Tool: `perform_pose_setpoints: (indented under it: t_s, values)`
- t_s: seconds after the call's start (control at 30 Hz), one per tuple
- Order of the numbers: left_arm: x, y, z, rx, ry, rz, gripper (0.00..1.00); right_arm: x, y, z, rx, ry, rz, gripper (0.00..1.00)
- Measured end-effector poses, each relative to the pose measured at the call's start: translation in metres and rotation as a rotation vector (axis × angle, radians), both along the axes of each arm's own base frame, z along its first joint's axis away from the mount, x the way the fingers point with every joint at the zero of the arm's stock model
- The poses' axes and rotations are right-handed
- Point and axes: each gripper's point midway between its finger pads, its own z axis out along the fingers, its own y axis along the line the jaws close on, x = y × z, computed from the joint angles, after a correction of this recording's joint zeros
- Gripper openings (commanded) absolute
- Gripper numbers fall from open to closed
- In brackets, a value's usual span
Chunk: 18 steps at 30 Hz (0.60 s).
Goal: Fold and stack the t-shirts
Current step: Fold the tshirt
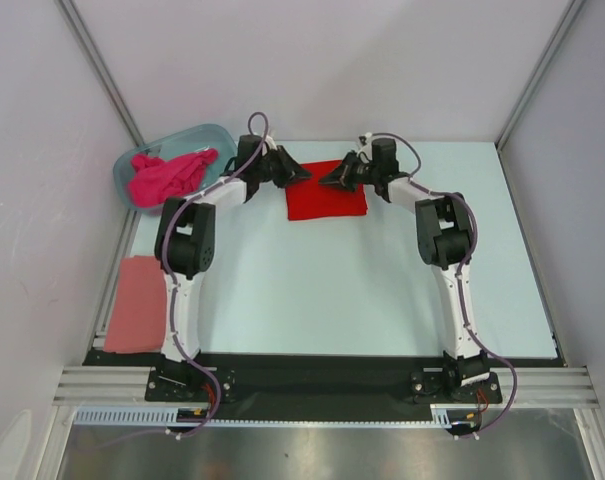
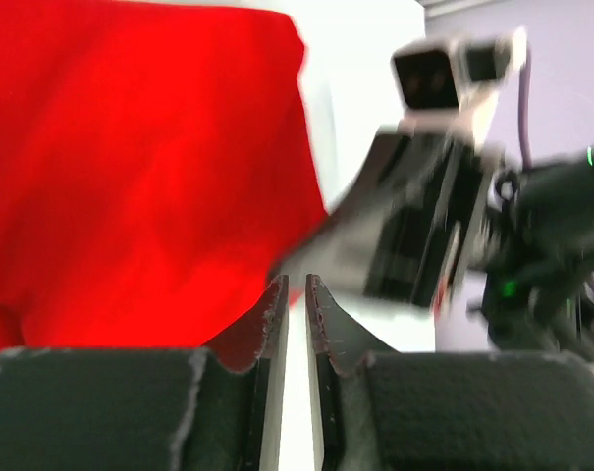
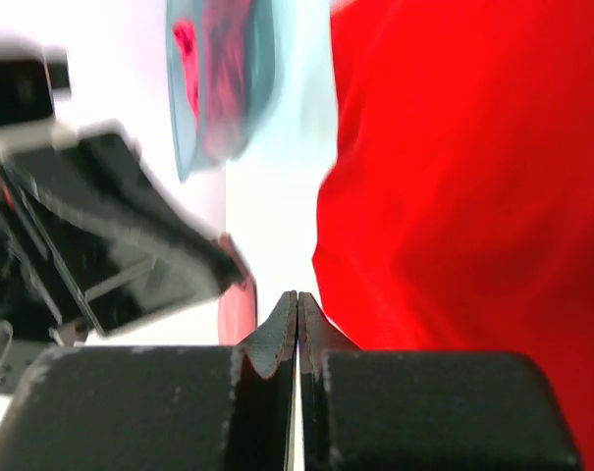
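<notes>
Red t-shirt lies at the top centre of the table, already a tidy rectangle, so the fold on this one looks about done. Both arms meet over its upper edge. The left end effector has its fingers a narrow slit apart, bare table showing through the gap and no cloth in it. The right end effector is pressed fully together, empty, with the red cloth just to its right in the wrist view.

Next, by my reading: either carry this red piece to the stack, or fetch another shirt. A salmon-pink t-shirt lies folded flat at the left edge of the frame, which looks like the stack's base. The magenta t-shirt sits crumpled in the blue-grey tub at upper left, unfolded.

To move the red one, both end effectors would have to spread and pinch all layers at an edge, or the fold may fall open. Watch the crowding: the two end effectors are nearly nose to nose, and the left arm's elbow stands between the red shirt and the salmon one.
</notes>
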Motion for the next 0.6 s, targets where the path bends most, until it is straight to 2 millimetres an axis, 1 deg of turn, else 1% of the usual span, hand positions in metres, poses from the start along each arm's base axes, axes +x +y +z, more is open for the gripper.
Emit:
perform_pose_setpoints:
  t_s: [0.03, 0.07, 0.1, 0.13, 0.2, 0.23, 0.27, 0.33, 0.4, 0.5, 0.6]
  values:
    - [0.005, -0.001, -0.005, -0.007, 0.001, 0.005, 0.16, -0.005, 0.007, -0.004, 0.004, 0.007, 0.01, 0.0]
    - [0.008, -0.002, -0.013, -0.004, 0.008, 0.011, 0.16, -0.012, 0.013, -0.01, 0.004, 0.017, 0.022, 0.0]
    - [0.011, -0.001, -0.023, 0.002, 0.021, 0.016, 0.15, -0.021, 0.019, -0.02, 0.002, 0.035, 0.034, 0.0]
    - [0.012, 0.0, -0.038, 0.012, 0.048, 0.021, 0.15, -0.03, 0.022, -0.03, -0.003, 0.058, 0.043, 0.0]
    - [0.012, 0.004, -0.073, 0.035, 0.11, 0.032, 0.15, -0.046, 0.017, -0.058, -0.023, 0.122, 0.048, 0.0]
    - [0.008, 0.006, -0.091, 0.048, 0.15, 0.035, 0.14, -0.051, 0.013, -0.066, -0.027, 0.146, 0.045, 0.0]
    - [0.008, 0.006, -0.097, 0.028, 0.166, 0.024, 0.13, -0.054, 0.007, -0.07, -0.015, 0.152, 0.054, 0.0]
    - [0.011, 0.012, -0.093, 0.04, 0.163, 0.026, 0.13, -0.051, -0.004, -0.065, -0.003, 0.125, 0.053, 0.0]
    - [0.013, 0.016, -0.094, 0.073, 0.156, 0.033, 0.14, -0.044, -0.022, -0.062, -0.004, 0.11, 0.032, 0.0]
    - [0.01, 0.023, -0.09, 0.136, 0.147, 0.04, 0.2, -0.032, -0.056, -0.06, -0.019, 0.108, -0.024, 0.0]
    - [0.007, 0.032, -0.082, 0.207, 0.139, 0.054, 0.27, -0.021, -0.087, -0.052, -0.034, 0.109, -0.082, 0.0]
